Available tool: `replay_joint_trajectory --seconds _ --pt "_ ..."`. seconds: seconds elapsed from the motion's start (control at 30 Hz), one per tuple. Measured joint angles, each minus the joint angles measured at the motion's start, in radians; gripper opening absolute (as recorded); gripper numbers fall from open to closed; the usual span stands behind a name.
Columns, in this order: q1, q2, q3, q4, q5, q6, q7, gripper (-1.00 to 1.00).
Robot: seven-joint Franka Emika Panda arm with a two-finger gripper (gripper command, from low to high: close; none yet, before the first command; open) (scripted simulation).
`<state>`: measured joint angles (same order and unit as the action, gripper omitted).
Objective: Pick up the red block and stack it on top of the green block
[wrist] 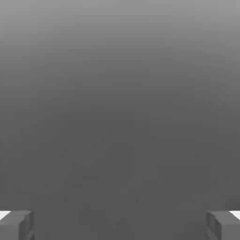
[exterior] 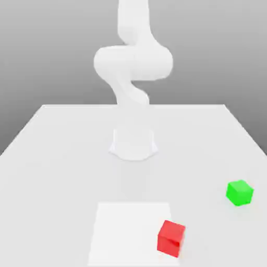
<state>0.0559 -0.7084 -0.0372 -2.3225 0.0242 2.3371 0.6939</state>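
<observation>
The red block (exterior: 171,238) lies on the white table (exterior: 52,156), near its front edge and a little toward the exterior view's right. The green block (exterior: 239,192) rests farther back and farther toward that right, well apart from the red one. The white arm (exterior: 133,62) rises from its base (exterior: 133,144) at the middle of the table and bends upward out of the picture. In the hand view my gripper (wrist: 120,226) is open, its two grey fingertips (wrist: 16,225) far apart with nothing between them, facing a plain grey background.
A paler square patch (exterior: 130,229) marks the table surface just beside the red block, on the exterior view's left of it. The table's edges run along both sides and the back.
</observation>
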Motion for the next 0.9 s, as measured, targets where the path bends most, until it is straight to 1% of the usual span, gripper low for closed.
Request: replay_joint_trajectory --seconds 0.13,0.33,0.53,0.67,0.8,0.9 --pt "0.091 0.152 -0.058 -0.037 0.039 0.061 -0.175 0.00" --pt "0.200 0.372 -0.118 -0.090 0.098 0.148 -0.429 0.00" --pt "0.259 0.590 -0.125 -0.144 0.140 0.237 -0.670 0.00" --pt "0.295 0.729 -0.120 -0.181 0.123 0.300 -0.799 0.00" --pt "0.300 0.860 -0.118 -0.215 0.058 0.368 -0.885 0.00" --pt "0.288 0.965 -0.098 -0.207 0.074 0.450 -0.920 0.00"
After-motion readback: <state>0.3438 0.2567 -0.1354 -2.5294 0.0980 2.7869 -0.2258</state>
